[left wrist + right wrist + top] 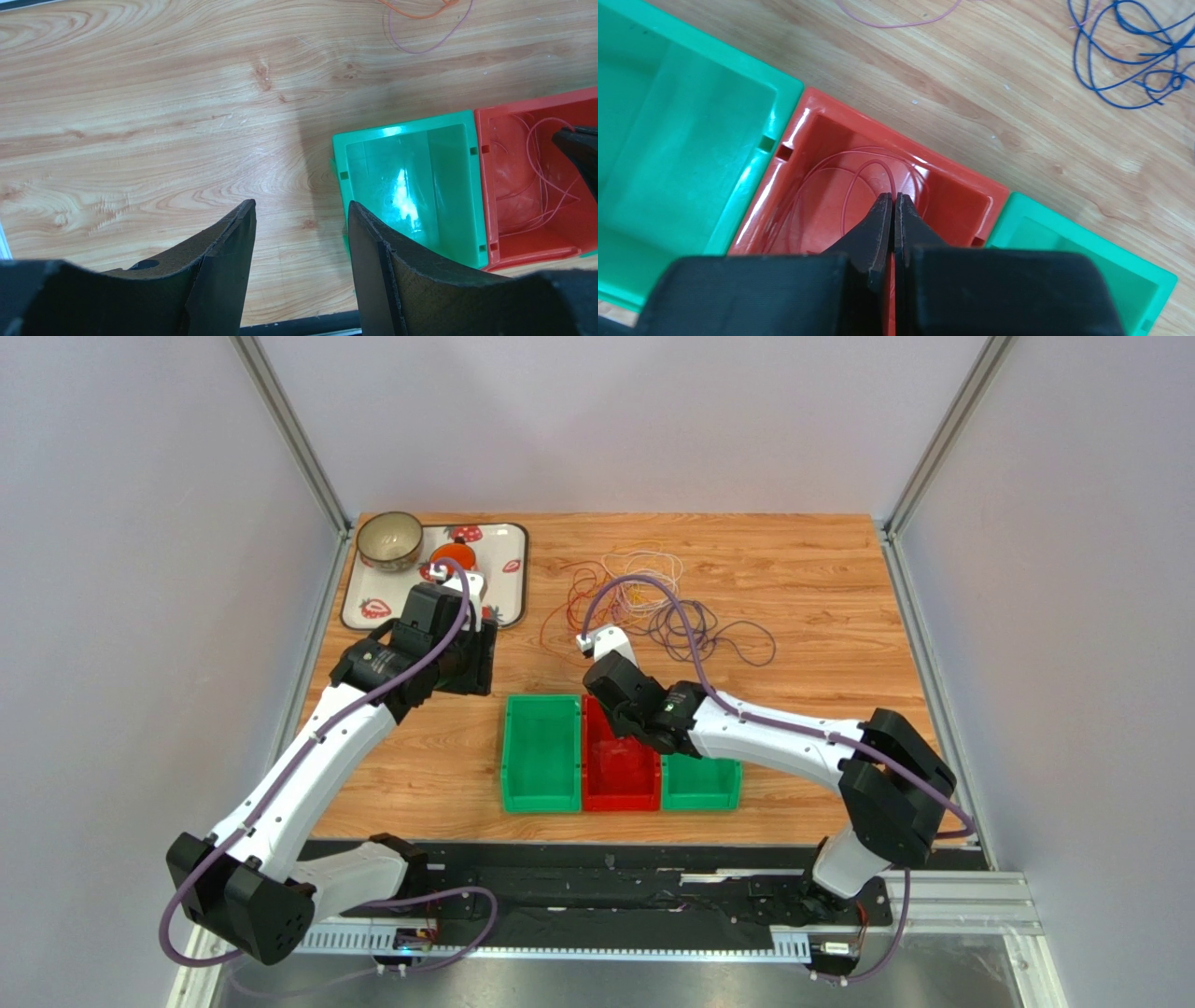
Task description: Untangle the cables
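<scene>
Cables (pixel 659 602) lay tangled on the table (pixel 828 574), one red cable (pixel 864 164) looped inside the red bin (pixel 906 143). Above it the right gripper's (pixel 893 199) jaws were pressed together; the left gripper's (pixel 302 206) stood spread.

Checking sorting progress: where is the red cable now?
In the right wrist view, the red cable lies looped inside the red bin, between two green bins.

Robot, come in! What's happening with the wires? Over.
Left gripper open, empty. Right gripper shut over red plastic bin, thin red cable at its tips. Loose cable tangle on wooden table. Nothing blocking.
</scene>
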{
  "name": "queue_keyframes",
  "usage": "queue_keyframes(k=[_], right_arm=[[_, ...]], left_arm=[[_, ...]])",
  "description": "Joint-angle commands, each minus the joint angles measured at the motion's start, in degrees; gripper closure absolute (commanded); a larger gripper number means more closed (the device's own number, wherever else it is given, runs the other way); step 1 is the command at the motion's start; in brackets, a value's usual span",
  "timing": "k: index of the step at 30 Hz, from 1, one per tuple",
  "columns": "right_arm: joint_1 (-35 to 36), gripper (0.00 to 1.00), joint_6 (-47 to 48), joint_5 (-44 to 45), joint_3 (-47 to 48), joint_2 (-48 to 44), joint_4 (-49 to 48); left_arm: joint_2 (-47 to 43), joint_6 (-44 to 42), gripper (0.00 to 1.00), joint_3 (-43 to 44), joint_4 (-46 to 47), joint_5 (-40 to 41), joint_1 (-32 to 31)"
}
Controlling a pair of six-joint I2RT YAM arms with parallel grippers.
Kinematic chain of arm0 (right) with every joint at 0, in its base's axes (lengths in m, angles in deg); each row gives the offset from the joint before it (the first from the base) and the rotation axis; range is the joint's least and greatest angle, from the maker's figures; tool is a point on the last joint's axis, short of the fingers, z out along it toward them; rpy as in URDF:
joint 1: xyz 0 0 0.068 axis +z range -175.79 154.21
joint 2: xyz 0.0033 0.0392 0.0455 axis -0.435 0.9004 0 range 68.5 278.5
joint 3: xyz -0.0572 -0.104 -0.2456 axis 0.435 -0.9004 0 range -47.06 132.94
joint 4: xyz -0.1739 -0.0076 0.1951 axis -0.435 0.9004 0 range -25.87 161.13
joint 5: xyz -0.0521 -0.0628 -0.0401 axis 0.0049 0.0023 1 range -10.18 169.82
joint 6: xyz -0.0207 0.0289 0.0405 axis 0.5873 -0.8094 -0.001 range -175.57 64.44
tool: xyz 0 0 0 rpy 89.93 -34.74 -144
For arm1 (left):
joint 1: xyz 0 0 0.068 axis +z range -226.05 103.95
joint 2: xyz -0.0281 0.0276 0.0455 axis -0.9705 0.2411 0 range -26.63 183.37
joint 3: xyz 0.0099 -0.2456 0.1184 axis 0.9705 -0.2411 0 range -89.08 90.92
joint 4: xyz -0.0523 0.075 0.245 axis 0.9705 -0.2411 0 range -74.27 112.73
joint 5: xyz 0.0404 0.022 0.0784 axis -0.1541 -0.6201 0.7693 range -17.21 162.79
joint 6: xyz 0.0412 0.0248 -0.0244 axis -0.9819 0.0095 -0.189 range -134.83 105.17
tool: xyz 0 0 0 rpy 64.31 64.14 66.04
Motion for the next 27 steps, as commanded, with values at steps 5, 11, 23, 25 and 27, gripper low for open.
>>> queue_keyframes(k=[5, 11, 23, 25, 27], right_arm=[[0.11, 1.00, -2.73, -3.95, -1.61, 0.76, -3.06], [0.11, 0.97, -3.08, -2.37, 2.06, 3.66, -0.78], [0.11, 0.69, -1.68, 3.87, 11.04, 3.58, 11.34], [0.11, 0.65, -1.24, 5.10, 12.96, 3.13, 13.20], [0.11, 0.60, -0.62, 6.68, 14.03, 3.40, 15.31]], left_arm=[[-1.25, -1.23, 0.41, 0.03, 1.40, -0.56, 0.30], [-1.42, -1.31, 0.41, -0.06, 1.41, -0.82, 0.30], [-1.95, -1.40, 0.41, -0.06, 1.49, -1.52, 0.30], [-1.95, -1.40, 0.41, -0.06, 1.49, -1.70, 0.30], [-2.04, -1.40, 0.41, -0.06, 1.40, -1.87, 0.30]])
